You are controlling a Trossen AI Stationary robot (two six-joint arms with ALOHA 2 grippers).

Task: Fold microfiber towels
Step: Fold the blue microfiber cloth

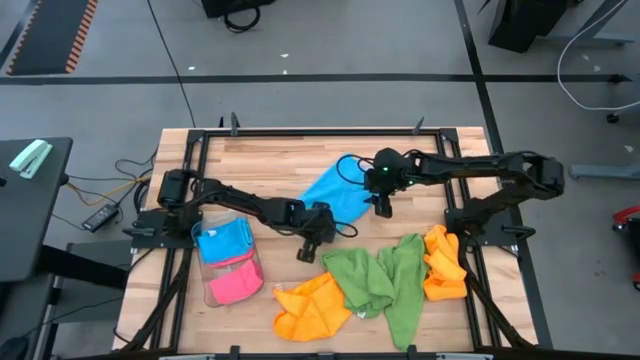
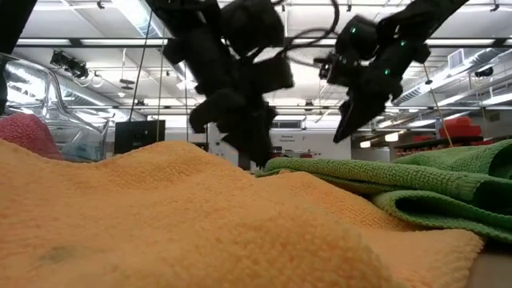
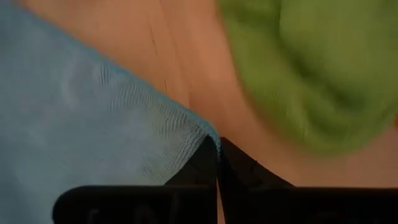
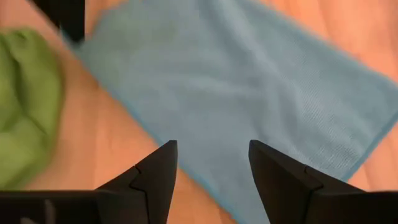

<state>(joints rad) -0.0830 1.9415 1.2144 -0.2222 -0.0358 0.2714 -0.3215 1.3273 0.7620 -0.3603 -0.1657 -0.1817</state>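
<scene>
Leftmost on the wooden worktop (image 1: 270, 160), a clear plastic tray (image 1: 228, 262) holds a folded sky-blue towel (image 1: 224, 240) and a folded pink towel (image 1: 236, 284). Just right of it, the left claw (image 1: 309, 249) is down at the near corner of the spread blue towel (image 1: 335, 192), its fingers (image 3: 205, 168) pressed together with the towel's corner pinched between them. Below that sits a crumpled orange towel (image 1: 312, 306), touching a rumpled green towel (image 1: 362, 278) to its right. Next, the right claw (image 1: 383, 206) hovers over the blue towel's right edge, its fingers (image 4: 155, 174) standing apart and holding nothing, with blue cloth showing between them. A second green towel (image 1: 404, 285) trails toward the worktop's near edge, and a second orange towel (image 1: 443, 264) lies bunched farthest right, against it.
</scene>
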